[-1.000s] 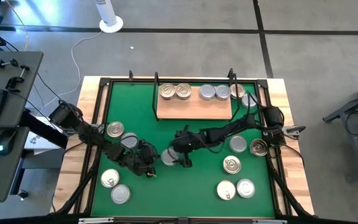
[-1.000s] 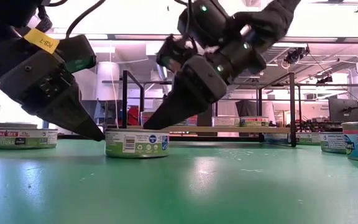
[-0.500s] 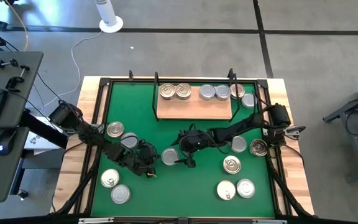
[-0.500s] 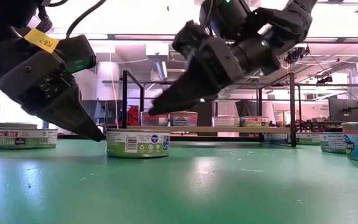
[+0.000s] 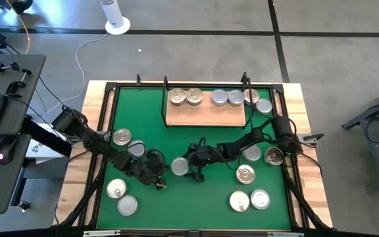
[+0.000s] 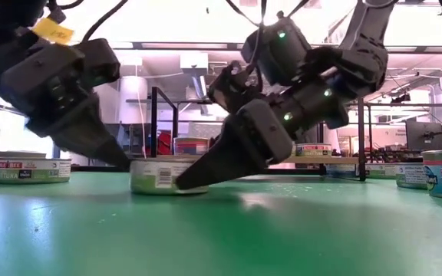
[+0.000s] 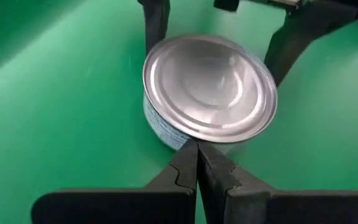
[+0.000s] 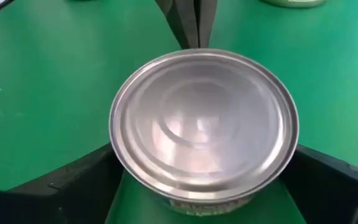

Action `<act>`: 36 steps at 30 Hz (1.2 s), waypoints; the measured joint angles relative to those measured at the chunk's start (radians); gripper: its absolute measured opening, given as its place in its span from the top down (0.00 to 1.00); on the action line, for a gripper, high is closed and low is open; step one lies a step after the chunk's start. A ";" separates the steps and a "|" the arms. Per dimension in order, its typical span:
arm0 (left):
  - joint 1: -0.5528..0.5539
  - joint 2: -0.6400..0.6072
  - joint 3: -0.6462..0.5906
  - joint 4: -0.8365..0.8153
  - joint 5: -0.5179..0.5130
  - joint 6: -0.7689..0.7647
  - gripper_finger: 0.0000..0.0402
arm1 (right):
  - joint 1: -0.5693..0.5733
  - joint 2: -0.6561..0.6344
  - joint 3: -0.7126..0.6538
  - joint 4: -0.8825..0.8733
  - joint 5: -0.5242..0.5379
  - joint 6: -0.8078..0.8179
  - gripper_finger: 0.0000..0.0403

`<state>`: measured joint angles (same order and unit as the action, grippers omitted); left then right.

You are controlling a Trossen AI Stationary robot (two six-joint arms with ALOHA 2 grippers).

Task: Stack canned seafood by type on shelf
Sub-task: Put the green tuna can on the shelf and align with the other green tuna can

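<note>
item: flat round silver-lidded metal tin (image 5: 179, 166), upright on the green mat (image 5: 209, 141), mid-bench. it sits between the spread fingers of the right end effector (image 5: 188, 168), jaws wide, one on each side, not clamped. left end effector (image 5: 164, 168) just beside the tin's opposite side, fingers pressed together, tips at its rim. light tan wooden shelf (image 5: 206, 113) beyond both, carrying four tins.
</note>
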<state>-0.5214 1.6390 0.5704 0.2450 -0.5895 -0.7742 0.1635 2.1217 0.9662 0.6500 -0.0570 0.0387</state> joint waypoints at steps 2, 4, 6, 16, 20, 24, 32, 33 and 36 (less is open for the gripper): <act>0.005 0.005 -0.001 -0.001 0.004 -0.007 1.00 | 0.001 0.015 0.018 -0.004 0.001 -0.008 0.01; 0.005 0.019 -0.001 0.009 -0.003 -0.009 1.00 | 0.000 0.021 0.025 -0.003 0.005 -0.005 0.01; 0.005 0.044 -0.001 0.026 -0.011 -0.010 1.00 | 0.001 0.022 0.025 0.003 0.022 0.007 0.01; -0.008 0.081 0.001 0.032 -0.040 -0.023 1.00 | 0.046 0.025 0.013 0.042 0.160 0.055 0.08; -0.027 0.025 0.009 -0.090 -0.036 -0.102 1.00 | 0.062 0.027 0.020 0.043 0.187 0.084 0.10; -0.056 -0.025 0.010 -0.207 -0.062 -0.157 1.00 | 0.080 0.014 0.022 0.029 0.254 0.096 0.10; -0.093 -0.047 0.009 -0.241 -0.099 -0.168 1.00 | 0.108 -0.128 0.021 -0.170 0.419 0.117 0.11; -0.094 -0.047 0.008 -0.242 -0.103 -0.168 1.00 | 0.113 -0.153 0.020 -0.230 0.448 0.125 0.11; -0.103 -0.047 0.008 -0.240 -0.117 -0.168 1.00 | 0.128 -0.244 0.020 -0.423 0.552 0.171 0.11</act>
<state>-0.6246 1.5917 0.5781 0.0047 -0.7065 -0.9420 0.2912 1.8776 0.9859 0.2273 0.4951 0.2095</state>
